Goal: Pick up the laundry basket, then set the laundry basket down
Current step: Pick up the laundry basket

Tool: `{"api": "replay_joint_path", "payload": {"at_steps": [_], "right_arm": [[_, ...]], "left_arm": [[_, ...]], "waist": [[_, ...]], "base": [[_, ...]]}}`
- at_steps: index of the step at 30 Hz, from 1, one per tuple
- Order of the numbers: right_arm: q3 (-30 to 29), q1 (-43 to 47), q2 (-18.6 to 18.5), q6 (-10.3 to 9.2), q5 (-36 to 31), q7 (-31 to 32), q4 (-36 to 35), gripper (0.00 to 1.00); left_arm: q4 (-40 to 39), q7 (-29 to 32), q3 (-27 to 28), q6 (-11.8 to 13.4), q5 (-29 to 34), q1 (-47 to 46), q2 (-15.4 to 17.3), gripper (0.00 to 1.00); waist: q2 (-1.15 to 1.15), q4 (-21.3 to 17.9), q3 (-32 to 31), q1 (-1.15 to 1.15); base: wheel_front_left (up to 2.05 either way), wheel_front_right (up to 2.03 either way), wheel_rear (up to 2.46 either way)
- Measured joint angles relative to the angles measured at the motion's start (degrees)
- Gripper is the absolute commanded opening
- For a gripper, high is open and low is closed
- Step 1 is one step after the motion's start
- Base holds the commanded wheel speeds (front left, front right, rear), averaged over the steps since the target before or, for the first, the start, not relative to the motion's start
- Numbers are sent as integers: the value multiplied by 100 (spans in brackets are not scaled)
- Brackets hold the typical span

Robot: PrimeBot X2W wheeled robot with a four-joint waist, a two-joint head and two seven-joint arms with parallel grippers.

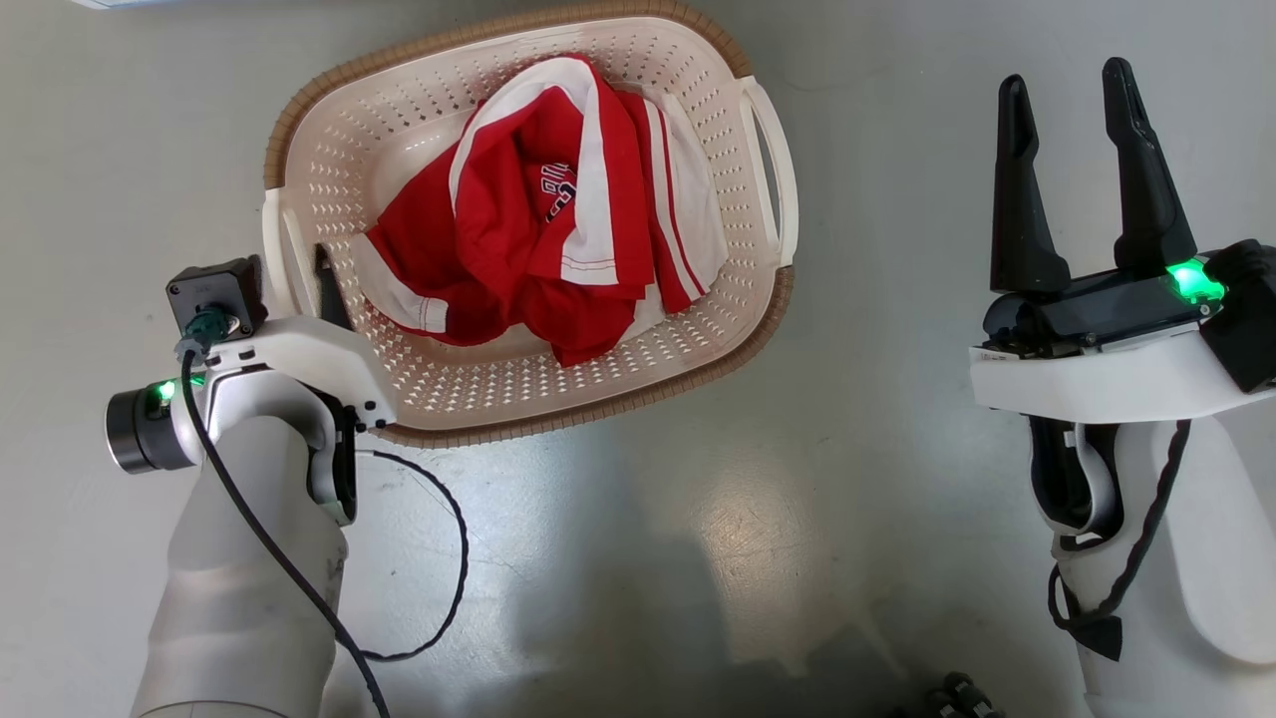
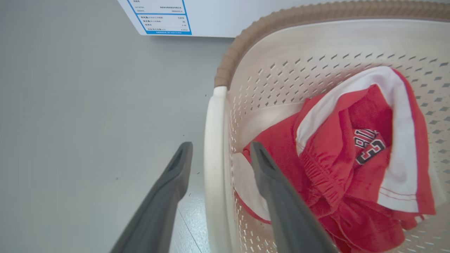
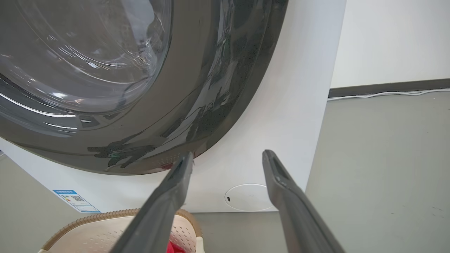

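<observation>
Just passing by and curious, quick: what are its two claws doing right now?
Left gripper: open, fingers either side of the white handle of the laundry basket, not clamped on it.
Right gripper: open, holding nothing.

cream perforated laundry basket (image 1: 349, 179), brown-rimmed, 2 white handles, stands upright.

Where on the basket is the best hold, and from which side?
A white loop handle at the short end of the basket, from above, one finger outside and one inside. The loop is thin, stands off the wall, and the clothes leave it clear. The left gripper straddles it that way, jaws open.
</observation>
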Motion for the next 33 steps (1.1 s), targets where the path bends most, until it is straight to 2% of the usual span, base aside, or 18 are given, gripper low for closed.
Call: {"api": "replay_joint_path", "payload": {"at_steps": [7,13,26,33], "right_arm": [[-11,-1,0,0,15,0,25,100],[-84,1,0,0,14,0,98,100],[-115,344,0,0,-37,0,432,100],[-142,927,5,0,-71,0,600,100]], "left_arm": [[-370,0,2,-47,64,2,0,100],[-1022,-3,-83,-93,212,156,-25,100],[-2726,-3,-222,-140,246,1548,-158,100],[-3793,-3,-413,-19,242,2661,-160,100]], "waist": [[0,37,-95,0],[0,113,-315,0],[0,331,-1262,0],[0,454,-2091,0]], "base": [[0,0,0],[0,0,0],[0,0,0],[0,0,0]]}}
